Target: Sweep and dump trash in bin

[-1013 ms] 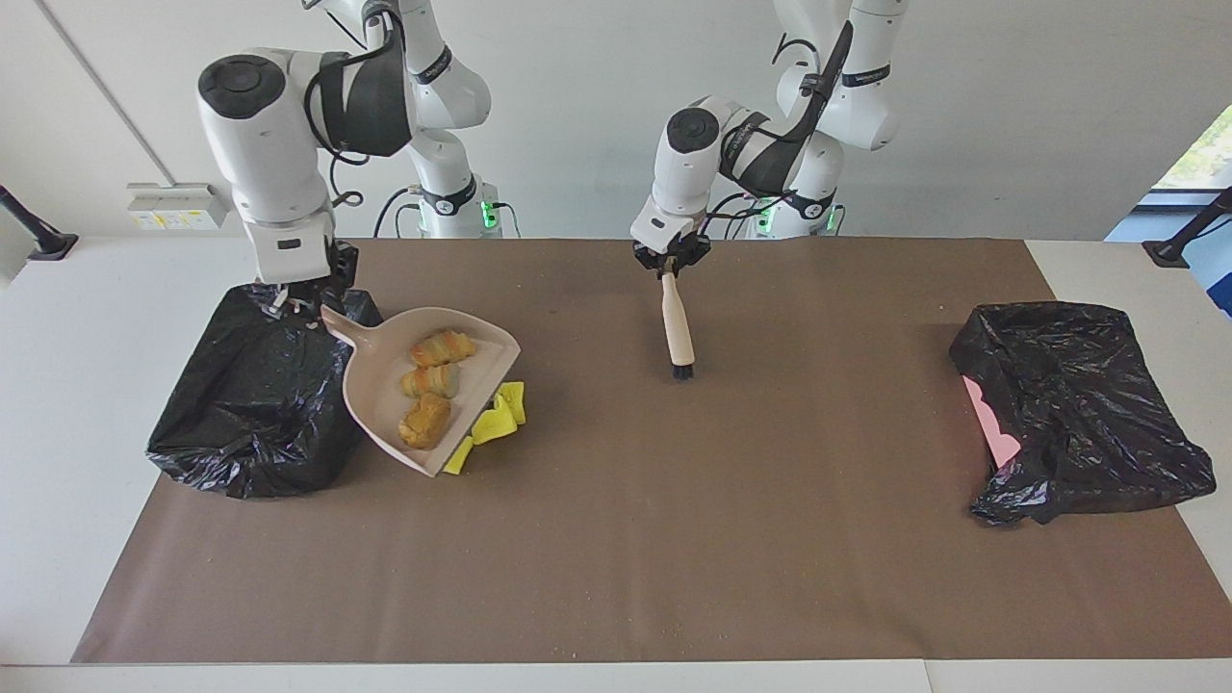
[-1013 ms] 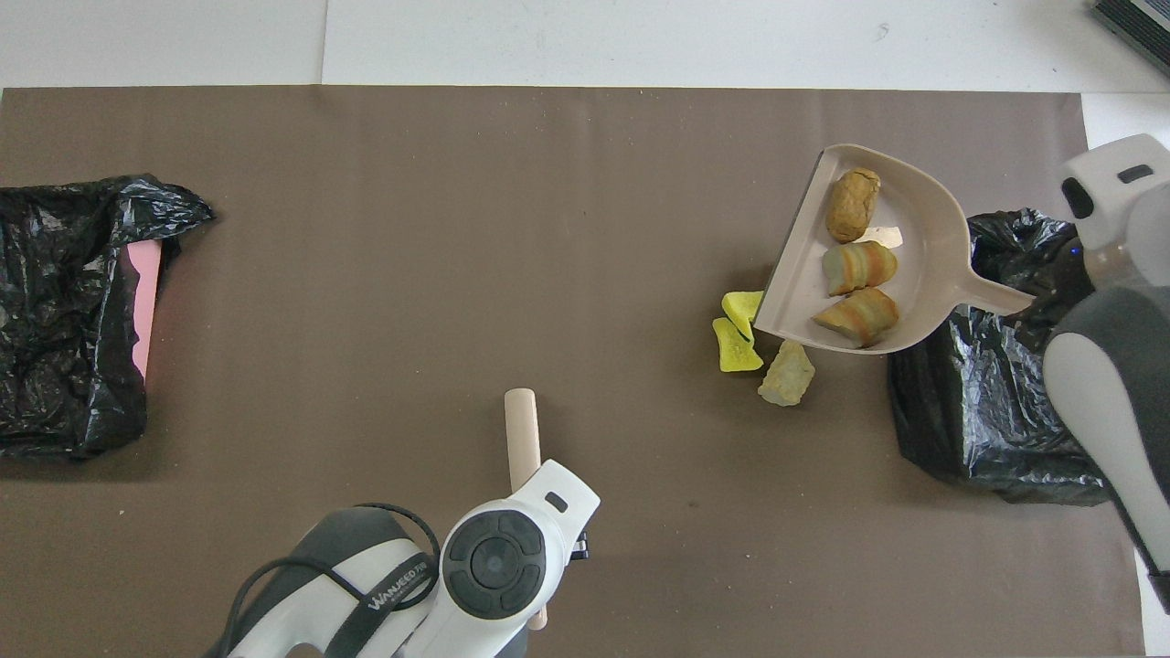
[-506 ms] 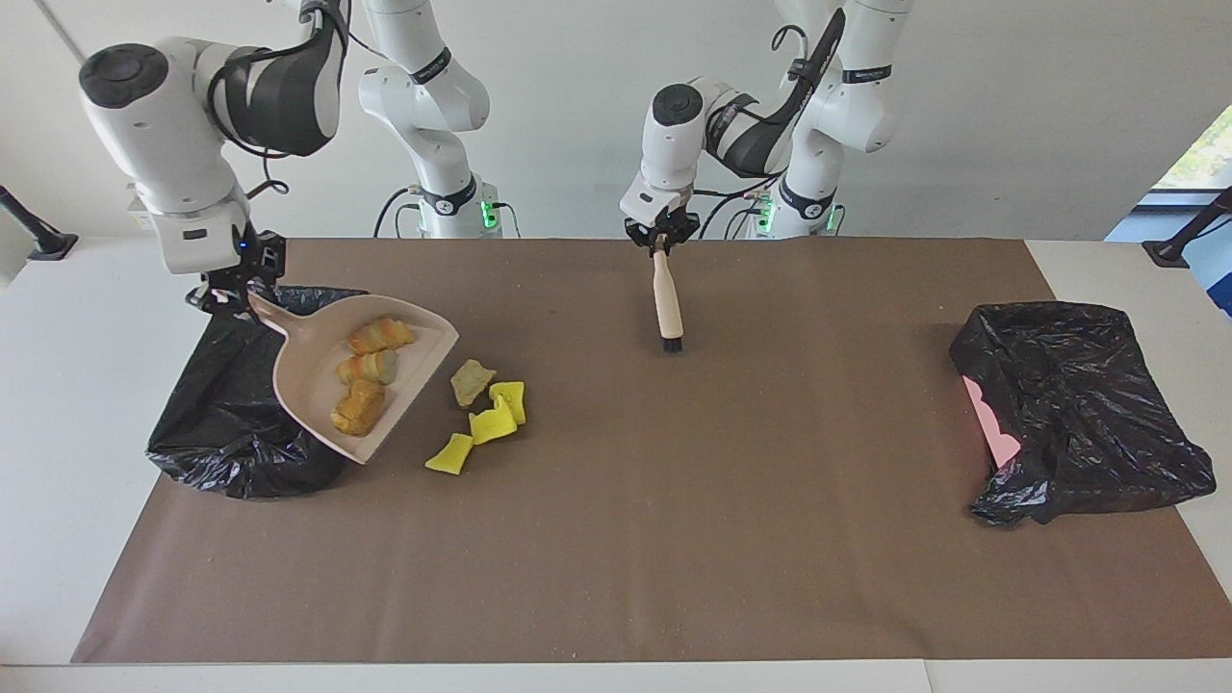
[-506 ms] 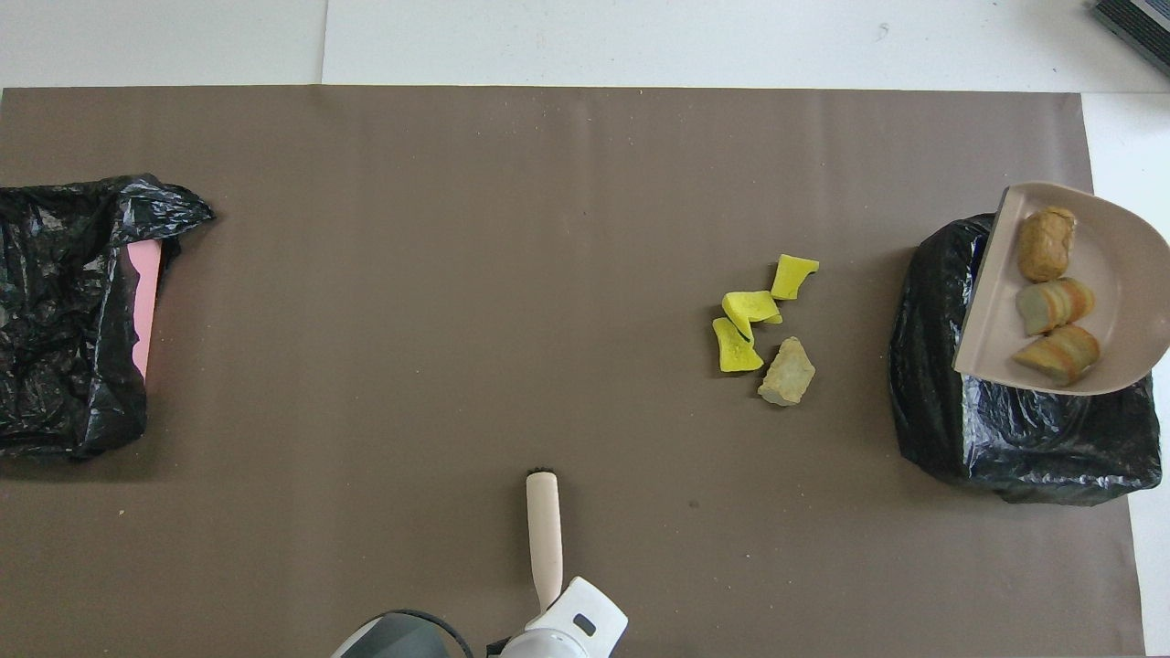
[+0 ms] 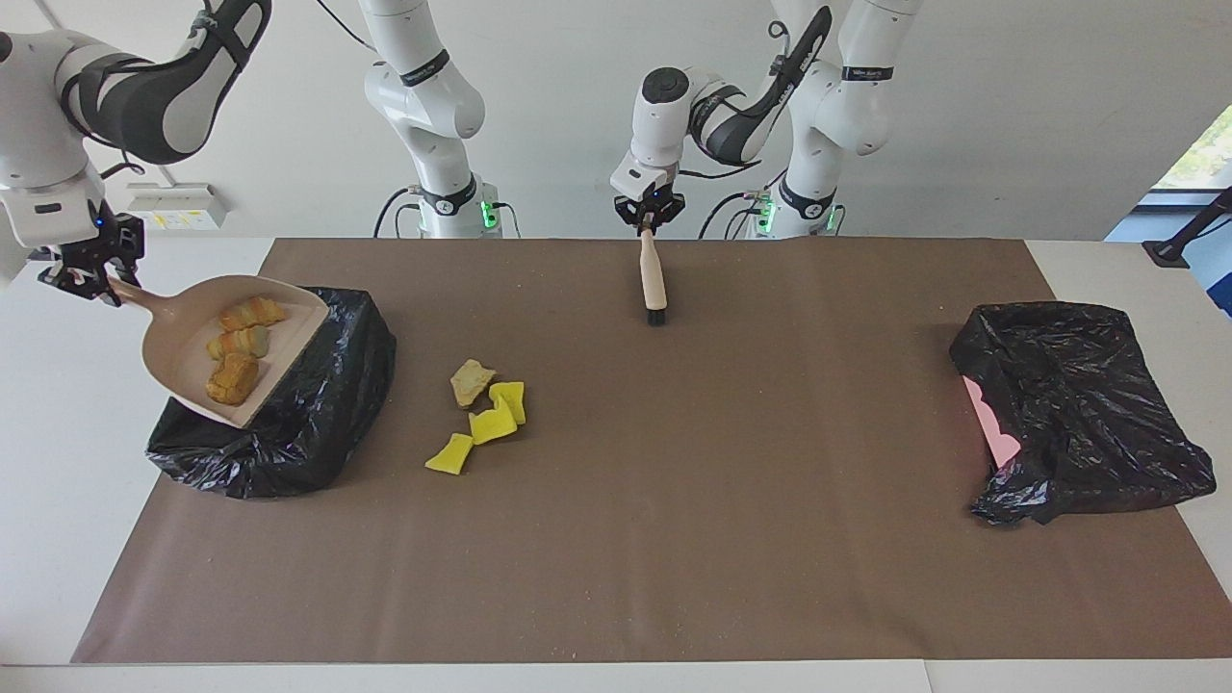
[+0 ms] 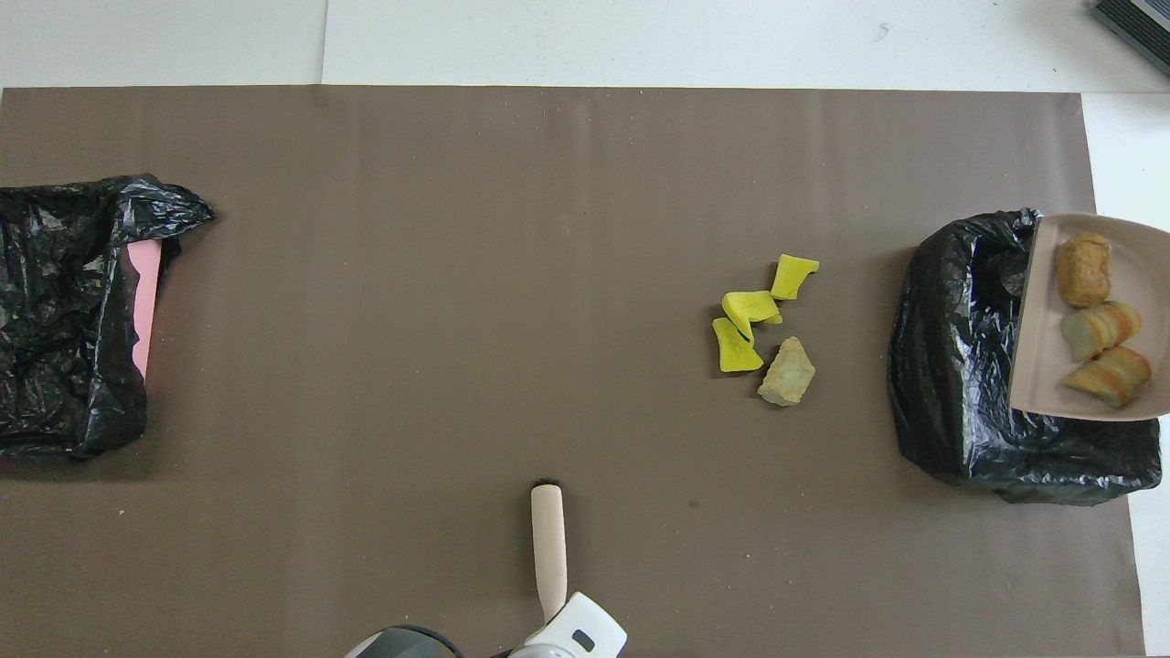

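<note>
Since a second ago, seen from the facing view, the pale pink plastic dustpan [image 5: 236, 348] has been carried off the brown mat and now hangs over the black-bagged bin [image 5: 279, 409] at the right arm's end of the table. The right gripper [image 5: 85, 276] is clamped on its handle. Three golden-brown bread chunks [image 5: 236, 354] lie in the pan, which tips toward the bin's mouth. Left on the mat, just beside the bin, are a pale bread chunk [image 5: 472, 382] and three bright yellow sponge scraps [image 5: 489, 423]. The left gripper [image 5: 647, 221] has drawn back toward the robots, closed on the beige-handled brush [image 5: 654, 281], whose bristles hang just above the mat.

From overhead, the dustpan's open lip sits over the bin's middle, not its outer rim. A second bagged bin [image 6: 69, 315] stands at the left arm's end. Tipped from here, the chunks should slide into the bin.
</note>
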Robot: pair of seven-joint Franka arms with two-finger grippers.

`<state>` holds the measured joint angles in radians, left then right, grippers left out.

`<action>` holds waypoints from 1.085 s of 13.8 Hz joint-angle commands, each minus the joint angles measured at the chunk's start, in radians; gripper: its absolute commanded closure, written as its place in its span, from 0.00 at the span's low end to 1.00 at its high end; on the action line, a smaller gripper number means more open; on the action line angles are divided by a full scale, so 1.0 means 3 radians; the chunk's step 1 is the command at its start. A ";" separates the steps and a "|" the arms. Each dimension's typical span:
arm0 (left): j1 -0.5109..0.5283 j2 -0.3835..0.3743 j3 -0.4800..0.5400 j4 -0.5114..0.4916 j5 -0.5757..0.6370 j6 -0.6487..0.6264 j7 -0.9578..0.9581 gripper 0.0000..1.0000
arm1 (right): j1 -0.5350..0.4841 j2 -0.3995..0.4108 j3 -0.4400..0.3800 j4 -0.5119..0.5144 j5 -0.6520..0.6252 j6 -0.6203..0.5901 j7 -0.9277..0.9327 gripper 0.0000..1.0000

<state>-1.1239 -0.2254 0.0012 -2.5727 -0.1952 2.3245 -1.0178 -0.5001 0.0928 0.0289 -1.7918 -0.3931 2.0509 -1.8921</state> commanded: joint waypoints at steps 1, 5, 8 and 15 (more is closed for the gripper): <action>-0.0033 -0.0006 0.0073 -0.0061 -0.0055 0.0095 0.0013 0.35 | 0.0066 -0.0064 0.0031 -0.0138 -0.0310 0.0245 -0.0375 1.00; 0.0233 0.0269 0.0098 0.0331 -0.0050 0.0009 0.0359 0.00 | 0.0178 -0.0064 0.0057 -0.0148 -0.0673 0.0302 -0.0692 1.00; 0.0642 0.0602 0.0098 0.1006 0.0133 -0.0384 0.0589 0.00 | 0.0265 -0.0069 0.0057 -0.0138 -0.0913 0.0302 -0.0566 1.00; 0.1694 0.0905 0.0098 0.2326 0.0717 -0.1023 0.1545 0.00 | 0.0450 -0.0171 0.0072 -0.0179 -0.1599 0.0149 -0.0115 1.00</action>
<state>-0.6949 0.0388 0.0420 -1.9718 0.0016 2.0985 -0.6406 -0.3701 0.0693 0.0442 -1.8150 -0.8227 2.1152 -1.9674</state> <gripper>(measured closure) 0.000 0.678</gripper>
